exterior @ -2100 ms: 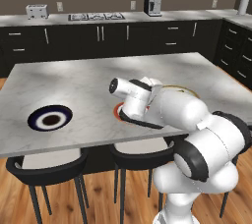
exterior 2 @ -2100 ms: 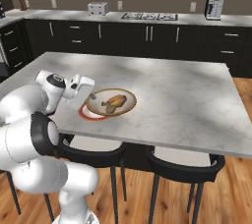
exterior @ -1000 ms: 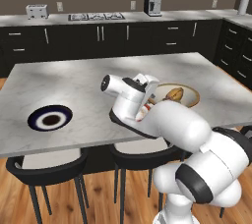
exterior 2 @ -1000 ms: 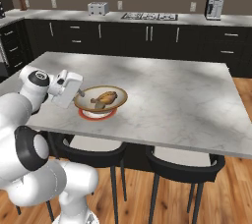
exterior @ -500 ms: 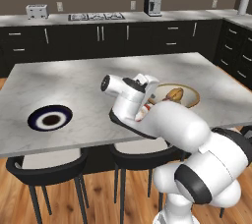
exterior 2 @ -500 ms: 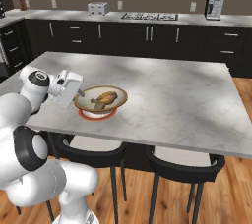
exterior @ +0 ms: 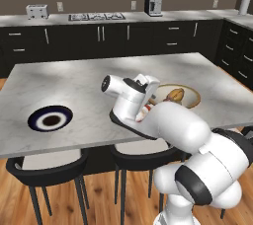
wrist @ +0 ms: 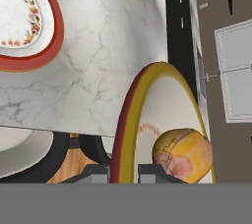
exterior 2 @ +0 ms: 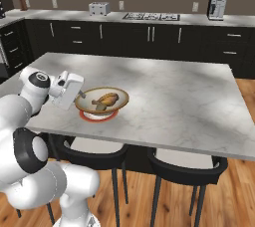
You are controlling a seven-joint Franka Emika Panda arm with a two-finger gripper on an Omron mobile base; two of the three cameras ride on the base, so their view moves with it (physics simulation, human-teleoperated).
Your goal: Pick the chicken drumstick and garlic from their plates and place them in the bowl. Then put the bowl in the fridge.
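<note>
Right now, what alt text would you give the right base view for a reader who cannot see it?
The gripper has its jaws shut on the rim of the bowl, holding it lifted above the red-rimmed plate on the marble island. The chicken drumstick lies inside the bowl.

We saw the bowl [exterior 2: 102, 100] raised just above the red-rimmed plate [exterior 2: 98, 116], which lay on the island counter [exterior 2: 164, 96] near its front edge. The chicken drumstick [exterior 2: 105, 100] lay inside the bowl. In the left base view the other plate [exterior: 50, 119] sat on the counter well apart, far to the left of the bowl [exterior: 176, 95]. Stools [exterior 2: 182, 164] stood under the front edge. Behind the island, a toaster [exterior 2: 99, 8] and a coffee machine [exterior 2: 216, 6] stood on the back counter.
</note>
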